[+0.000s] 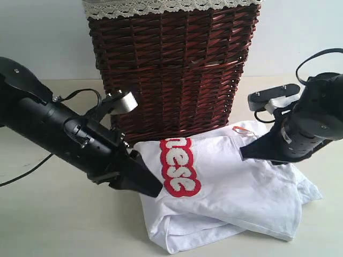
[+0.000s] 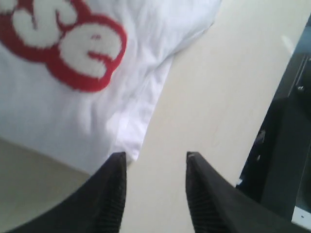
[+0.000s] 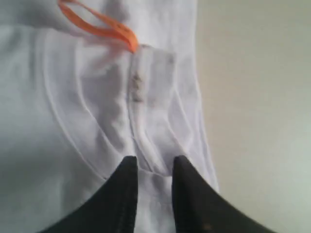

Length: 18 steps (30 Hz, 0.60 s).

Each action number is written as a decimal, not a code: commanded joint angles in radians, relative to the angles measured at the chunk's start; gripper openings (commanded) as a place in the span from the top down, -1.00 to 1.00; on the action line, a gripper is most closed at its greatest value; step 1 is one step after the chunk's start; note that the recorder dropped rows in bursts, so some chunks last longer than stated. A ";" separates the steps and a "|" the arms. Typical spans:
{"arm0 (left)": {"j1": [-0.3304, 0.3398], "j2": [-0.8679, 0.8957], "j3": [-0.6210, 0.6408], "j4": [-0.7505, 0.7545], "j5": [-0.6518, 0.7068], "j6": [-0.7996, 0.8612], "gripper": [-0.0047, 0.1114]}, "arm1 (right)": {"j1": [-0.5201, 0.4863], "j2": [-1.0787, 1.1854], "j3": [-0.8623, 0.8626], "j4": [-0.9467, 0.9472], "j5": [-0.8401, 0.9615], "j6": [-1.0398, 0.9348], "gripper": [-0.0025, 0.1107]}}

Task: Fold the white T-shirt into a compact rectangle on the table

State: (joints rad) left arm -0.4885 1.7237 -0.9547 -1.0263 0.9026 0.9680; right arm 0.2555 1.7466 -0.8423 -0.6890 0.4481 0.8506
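One white T-shirt (image 1: 230, 182) crosswise (collar (image 1: 247, 127) rightward)

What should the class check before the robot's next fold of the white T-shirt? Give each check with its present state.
1. Left gripper empty, jaws apart beside the white T-shirt edge: ok.
2. Right gripper gripping the collar: cannot tell; jaws straddle a fabric ridge.
3. Shirt lying flat: not ok; lower edge bunched.
4. Shirt wholly on the table: ok.
5. Clear of the wicker basket: cannot tell; shirt lies at its foot.
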 commanded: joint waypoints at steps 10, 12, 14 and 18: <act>-0.092 0.314 0.002 -0.133 -0.115 0.173 0.23 | 0.000 0.084 -0.002 0.578 0.088 -0.610 0.96; -0.092 0.329 0.002 -0.078 -0.104 0.129 0.31 | 0.000 0.084 -0.002 0.715 0.105 -0.729 0.96; -0.087 0.323 0.002 -0.041 -0.096 0.122 0.45 | 0.000 0.084 -0.002 0.843 0.123 -0.829 0.96; -0.063 0.300 0.002 0.198 -0.075 -0.075 0.55 | 0.000 0.084 -0.002 1.069 0.147 -0.997 0.96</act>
State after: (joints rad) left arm -0.5643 2.0265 -0.9596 -1.0378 0.8317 1.0336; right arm 0.2536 1.8263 -0.8442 0.2071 0.5688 -0.0314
